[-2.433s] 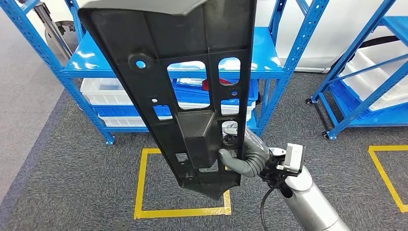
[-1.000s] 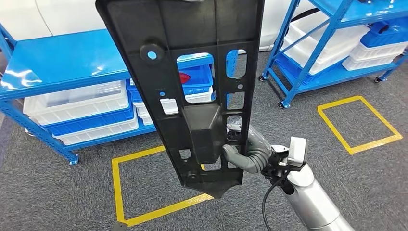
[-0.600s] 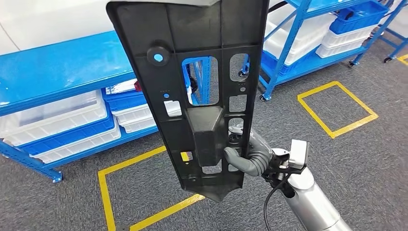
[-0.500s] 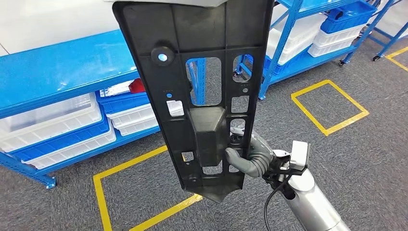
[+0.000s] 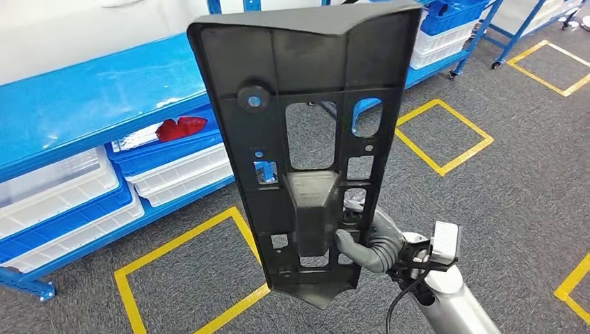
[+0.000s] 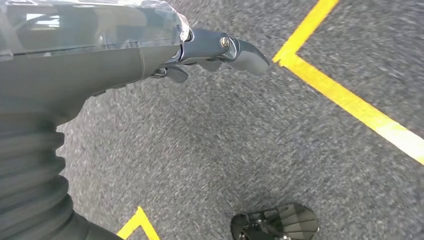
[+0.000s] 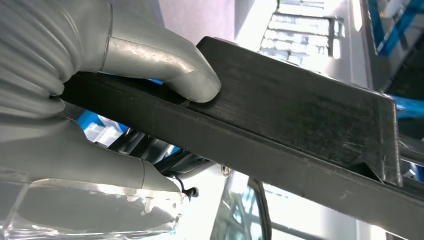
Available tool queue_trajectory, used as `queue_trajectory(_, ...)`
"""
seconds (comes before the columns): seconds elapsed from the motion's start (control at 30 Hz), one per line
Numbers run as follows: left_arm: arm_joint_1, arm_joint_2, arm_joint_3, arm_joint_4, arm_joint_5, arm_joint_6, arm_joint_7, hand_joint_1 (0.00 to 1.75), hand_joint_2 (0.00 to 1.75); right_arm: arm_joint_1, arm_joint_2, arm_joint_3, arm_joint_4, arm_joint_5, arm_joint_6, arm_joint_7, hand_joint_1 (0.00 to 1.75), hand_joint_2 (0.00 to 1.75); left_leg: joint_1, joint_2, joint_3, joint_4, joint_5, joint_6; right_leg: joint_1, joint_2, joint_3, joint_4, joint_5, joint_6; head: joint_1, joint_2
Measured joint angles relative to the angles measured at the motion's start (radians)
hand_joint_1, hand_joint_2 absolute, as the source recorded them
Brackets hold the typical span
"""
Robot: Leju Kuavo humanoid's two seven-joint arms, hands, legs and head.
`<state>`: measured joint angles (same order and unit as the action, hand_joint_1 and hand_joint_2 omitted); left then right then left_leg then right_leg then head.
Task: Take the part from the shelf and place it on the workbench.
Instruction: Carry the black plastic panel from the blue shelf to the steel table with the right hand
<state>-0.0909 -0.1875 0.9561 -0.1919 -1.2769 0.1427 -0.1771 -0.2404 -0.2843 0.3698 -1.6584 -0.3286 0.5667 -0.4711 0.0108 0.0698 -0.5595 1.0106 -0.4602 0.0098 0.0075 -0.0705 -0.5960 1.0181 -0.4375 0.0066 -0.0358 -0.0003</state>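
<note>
The part (image 5: pixel 306 139) — a long black plastic panel with ribs, rectangular cut-outs and a raised block near its middle — stands nearly upright in the air in the head view, its narrow lower end pointing down toward the grey carpet (image 5: pixel 501 209). The right hand (image 5: pixel 369 240) grips it near that lower end, on the panel's right edge, with the grey thumb pressed on the face beside the raised block; in the right wrist view the thumb (image 7: pixel 165 65) lies on top of the black edge and the other fingers curl beneath it. Behind the panel stands a blue shelf (image 5: pixel 90 104) holding white and blue bins (image 5: pixel 62 209), with a red item (image 5: pixel 177 128) lying in one blue bin. Yellow tape squares (image 5: pixel 445 132) mark the carpet. The left hand (image 6: pixel 220 50) hangs over the carpet holding nothing — its fingers extended and loosely apart — near a yellow tape line (image 6: pixel 350 100).
</note>
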Motion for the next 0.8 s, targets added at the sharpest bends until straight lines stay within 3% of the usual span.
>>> queue_trajectory(0.07,-0.002,-0.002,-0.003,0.0,-0.009,0.0,0.005,0.0,1.75,0.023,-0.008,-0.013,-0.02,0.001,-0.002,-0.004,1.69,1.75,-0.001,0.018,0.005,-0.003,-0.002,-0.011,0.005,0.013,-0.002,-0.006,0.0,-0.01,0.0,0.0)
queue_trajectory(0.13,-0.007,-0.003,-0.01,0.0,-0.019,-0.001,0.011,0.0,1.75,0.05,-0.015,-0.026,-0.038,0.003,-0.006,-0.007,1.69,1.75,0.0,0.01,0.005,0.009,-0.018,-0.021,-0.003,0.033,0.002,-0.015,0.006,-0.019,0.0,0.0)
queue_trajectory(0.2,-0.015,-0.004,-0.019,0.0,-0.029,-0.001,0.019,0.0,1.75,0.08,-0.018,-0.04,-0.06,0.006,-0.011,-0.013,1.69,1.75,0.002,-0.029,-0.027,0.088,-0.07,-0.027,-0.01,0.051,0.007,-0.024,0.012,-0.028,0.0,0.0)
queue_trajectory(0.27,-0.02,-0.004,-0.026,0.0,-0.037,-0.002,0.025,0.0,1.75,0.112,-0.019,-0.051,-0.081,0.016,-0.014,-0.019,1.69,1.75,0.003,-0.055,-0.085,0.22,-0.132,-0.03,-0.01,0.071,0.005,-0.024,0.013,-0.033,0.0,0.0)
queue_trajectory(0.3,-0.021,-0.004,-0.029,0.0,-0.04,-0.002,0.028,0.0,1.75,0.128,-0.019,-0.057,-0.091,0.021,-0.014,-0.019,1.69,1.75,0.003,-0.059,-0.105,0.264,-0.143,-0.031,-0.009,0.084,0.005,-0.023,0.013,-0.033,0.0,0.0)
queue_trajectory(0.33,-0.022,-0.003,-0.031,0.0,-0.043,-0.002,0.03,0.0,1.75,0.143,-0.019,-0.063,-0.101,0.026,-0.015,-0.02,1.69,1.75,0.003,-0.061,-0.11,0.273,-0.133,-0.031,-0.009,0.098,0.005,-0.021,0.012,-0.033,0.0,0.0)
queue_trajectory(0.4,-0.028,-0.003,-0.037,0.0,-0.045,-0.002,0.032,0.0,1.75,0.166,-0.019,-0.075,-0.119,0.03,-0.015,-0.019,1.69,1.75,0.003,-0.071,-0.07,0.181,-0.065,-0.027,-0.01,0.124,0.006,-0.015,0.011,-0.03,0.0,0.0)
queue_trajectory(0.47,-0.036,-0.001,-0.043,0.0,-0.048,-0.004,0.033,0.0,1.75,0.178,-0.019,-0.087,-0.134,0.032,-0.015,-0.02,1.69,1.75,0.005,-0.109,-0.014,0.055,-0.014,-0.021,-0.009,0.147,0.002,-0.006,0.008,-0.023,0.0,0.0)
queue_trajectory(0.53,-0.041,-0.001,-0.047,0.0,-0.052,-0.006,0.033,0.0,1.75,0.188,-0.019,-0.101,-0.146,0.033,-0.015,-0.02,1.69,1.75,0.004,-0.13,0.006,0.006,-0.01,-0.016,-0.011,0.167,-0.007,-0.001,0.009,-0.011,0.0,0.0)
queue_trajectory(0.6,-0.045,0.0,-0.05,0.0,-0.056,-0.008,0.035,0.0,1.75,0.202,-0.02,-0.115,-0.158,0.032,-0.014,-0.021,1.69,1.75,0.004,-0.114,0.009,-0.002,-0.007,-0.006,-0.015,0.182,-0.013,-0.002,0.013,0.003,0.0,0.0)
queue_trajectory(0.67,-0.05,0.0,-0.053,0.0,-0.058,-0.01,0.036,0.0,1.75,0.217,-0.025,-0.13,-0.171,0.031,-0.012,-0.022,1.69,1.75,0.008,-0.095,0.013,-0.011,0.0,0.006,-0.014,0.154,-0.029,0.029,-0.008,0.013,0.0,0.0)
queue_trajectory(0.73,-0.052,0.001,-0.056,0.0,-0.059,-0.014,0.036,0.0,1.75,0.232,-0.03,-0.144,-0.18,0.03,-0.01,-0.024,1.69,1.75,0.007,-0.075,0.014,-0.014,0.001,0.012,-0.014,0.103,-0.083,0.142,-0.068,0.023,0.0,0.0)
queue_trajectory(0.8,-0.051,0.003,-0.058,0.0,-0.058,-0.016,0.036,0.0,1.75,0.253,-0.032,-0.157,-0.185,0.029,-0.009,-0.028,1.69,1.75,0.004,-0.054,0.014,-0.014,0.0,0.014,-0.018,0.081,-0.145,0.265,-0.114,0.03,0.0,0.0)
